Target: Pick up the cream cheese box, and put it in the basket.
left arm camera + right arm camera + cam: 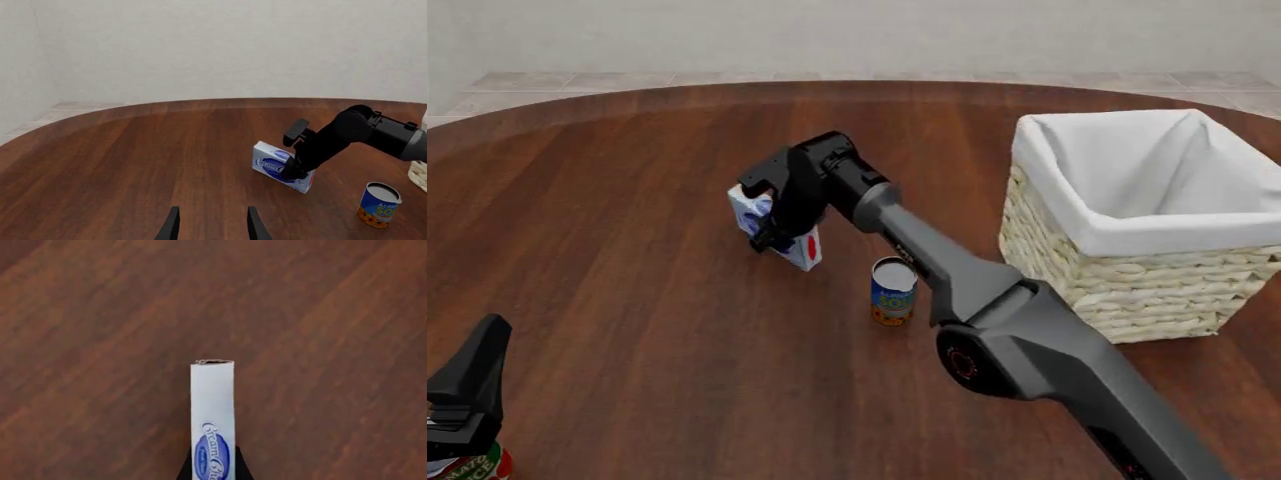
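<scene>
White cream cheese box [212, 405] clamped edge-on in right gripper [212, 471]; front view alone shows basket [1121, 280]; left gripper [212, 225] spread, idle.

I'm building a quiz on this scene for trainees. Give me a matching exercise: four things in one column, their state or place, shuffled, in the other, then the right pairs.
Things:
1. cream cheese box
2. basket
3. small can
4. left gripper

States:
A. stands upright on the table between box and basket
B. open, holding nothing
C. clamped between the right gripper's fingers
D. white cloth lining, nothing visible inside

Pairs: 1-C, 2-D, 3-A, 4-B
</scene>
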Tool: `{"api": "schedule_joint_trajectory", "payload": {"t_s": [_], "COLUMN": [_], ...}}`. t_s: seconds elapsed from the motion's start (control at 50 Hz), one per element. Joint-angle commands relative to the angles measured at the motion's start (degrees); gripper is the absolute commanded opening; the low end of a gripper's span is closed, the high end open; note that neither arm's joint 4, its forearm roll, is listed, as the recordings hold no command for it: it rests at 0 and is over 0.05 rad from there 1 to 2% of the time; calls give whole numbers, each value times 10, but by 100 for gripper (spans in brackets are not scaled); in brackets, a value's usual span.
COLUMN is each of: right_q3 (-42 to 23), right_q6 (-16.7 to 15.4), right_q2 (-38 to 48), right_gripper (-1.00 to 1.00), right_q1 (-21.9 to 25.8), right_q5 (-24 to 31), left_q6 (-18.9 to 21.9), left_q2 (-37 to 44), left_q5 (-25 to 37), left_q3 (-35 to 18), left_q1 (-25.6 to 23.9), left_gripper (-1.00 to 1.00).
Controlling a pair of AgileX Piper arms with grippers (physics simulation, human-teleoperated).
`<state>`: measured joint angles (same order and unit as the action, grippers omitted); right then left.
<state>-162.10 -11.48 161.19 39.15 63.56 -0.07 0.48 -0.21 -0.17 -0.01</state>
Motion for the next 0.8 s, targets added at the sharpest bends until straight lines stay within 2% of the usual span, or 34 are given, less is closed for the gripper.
{"api": "schedule_joint_trajectory", "payload": {"t_s": [0.02,0.06,0.08,0.14,0.16,0.18,0.42,0.44,0.52,0.6,0.66,0.68,0.8], "right_q3": [2,2,1,2,1,1,0,1,3,12,34,55,160], "right_q6": [11,17,1,14,4,16,4,14,1,6,6,-1,-1], "right_q2": [7,6,7,6,6,5,-13,-16,-23,-35,-50,-61,-121], "right_gripper": [-100,-100,-100,-100,-100,-100,-100,-100,-100,-100,-100,-100,-100], "right_q1": [3,10,-1,6,-1,6,0,6,3,8,7,5,6], "right_q5": [-10,-8,-10,-7,-10,-8,-21,-19,-21,-26,-38,-49,-104], "left_q6": [0,0,0,0,0,0,0,0,0,0,0,0,0], "left_q2": [0,0,0,0,0,0,0,0,0,0,0,0,0], "left_q5": [0,0,0,0,0,0,0,0,0,0,0,0,0], "left_q3": [0,0,0,0,0,0,0,0,0,0,0,0,0], "left_q1": [0,0,0,0,0,0,0,0,0,0,0,0,0], "left_gripper": [100,100,100,100,100,100,100,100,100,100,100,100,100]}}
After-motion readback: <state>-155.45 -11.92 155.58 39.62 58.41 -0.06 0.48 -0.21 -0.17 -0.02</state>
